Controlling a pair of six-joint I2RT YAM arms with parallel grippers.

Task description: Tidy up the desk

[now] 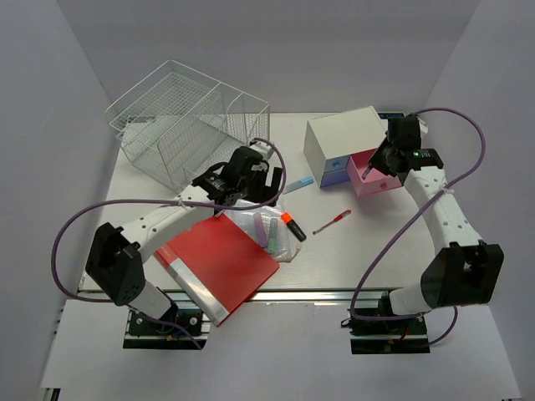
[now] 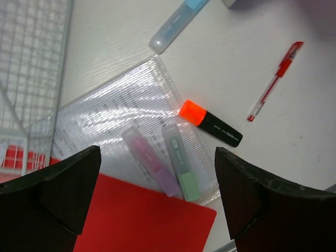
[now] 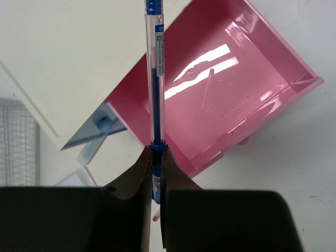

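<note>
The white desk [image 1: 376, 242] holds scattered stationery. My right gripper [image 1: 385, 160] is shut on a blue pen [image 3: 155, 79] and holds it over the open, empty pink drawer [image 3: 236, 100] of the white drawer box [image 1: 343, 134]; its jaws [image 3: 157, 157] pinch the pen's lower end. My left gripper [image 1: 251, 180] is open and empty, hovering [image 2: 157, 194] above a clear pouch [image 2: 121, 110] on which a purple highlighter [image 2: 152, 161] and a green highlighter [image 2: 181, 163] lie. An orange-capped black highlighter [image 2: 210, 123], a red pen [image 2: 275, 81] and a pale blue highlighter [image 2: 178, 23] lie on the desk.
A red folder [image 1: 217, 263] lies at the front left, partly on top of the pouch. A white wire basket [image 1: 184, 117] stands at the back left, just behind my left gripper. The box's blue drawer [image 1: 334, 171] sits beside the pink one. A metal rail [image 1: 318, 294] runs along the front edge.
</note>
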